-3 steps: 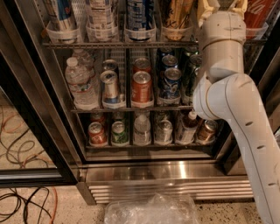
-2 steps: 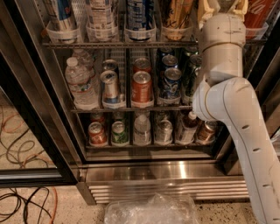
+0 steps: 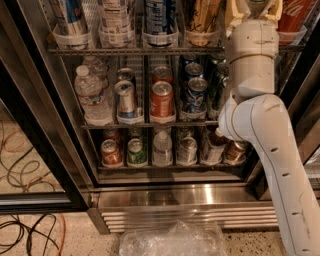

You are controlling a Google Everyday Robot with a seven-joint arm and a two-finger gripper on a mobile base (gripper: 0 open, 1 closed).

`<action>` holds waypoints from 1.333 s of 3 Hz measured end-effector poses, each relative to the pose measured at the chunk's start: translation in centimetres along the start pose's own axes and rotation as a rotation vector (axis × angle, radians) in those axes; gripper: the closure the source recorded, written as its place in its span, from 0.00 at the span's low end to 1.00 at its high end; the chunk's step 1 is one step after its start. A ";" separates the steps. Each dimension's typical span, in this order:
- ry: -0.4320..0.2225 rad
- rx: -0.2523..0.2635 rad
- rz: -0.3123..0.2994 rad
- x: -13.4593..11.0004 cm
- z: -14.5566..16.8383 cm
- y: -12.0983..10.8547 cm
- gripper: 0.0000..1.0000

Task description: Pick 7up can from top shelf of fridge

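Note:
The fridge (image 3: 30,130) stands open in front of me. Its top shelf (image 3: 135,50) carries a row of tall cans in clear cup holders. From the left these are a blue-white can (image 3: 70,15), a can with a white text panel (image 3: 116,14), a blue can (image 3: 160,14), a tan can (image 3: 202,15) and a red Coca-Cola can (image 3: 295,14). No 7up logo shows. My gripper (image 3: 253,6) is at the frame's top edge, reaching into the slot between the tan can and the Coca-Cola can. My white wrist (image 3: 252,50) hides whatever stands in that slot.
The middle rack holds a water bottle (image 3: 91,95) and short cans (image 3: 162,100). The bottom rack holds more short cans (image 3: 136,151). The steel louvred base (image 3: 190,212) is below them. A clear plastic bag (image 3: 172,240) and cables (image 3: 25,165) lie on the floor.

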State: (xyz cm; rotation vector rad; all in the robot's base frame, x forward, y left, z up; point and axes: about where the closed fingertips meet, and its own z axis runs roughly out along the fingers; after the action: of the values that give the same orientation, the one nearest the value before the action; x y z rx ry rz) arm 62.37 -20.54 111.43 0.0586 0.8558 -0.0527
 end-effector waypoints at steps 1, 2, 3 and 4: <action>-0.038 0.016 -0.008 -0.7 0.6 -0.2 1.00; -0.078 0.037 -0.015 -2.2 0.4 -0.6 1.00; -0.075 0.032 -0.039 -3.3 -1.5 -0.9 1.00; -0.014 -0.019 -0.039 -3.4 -4.9 -1.4 1.00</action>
State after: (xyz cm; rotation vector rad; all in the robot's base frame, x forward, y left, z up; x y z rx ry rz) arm 56.37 -21.48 110.75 0.0238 0.8436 -0.0814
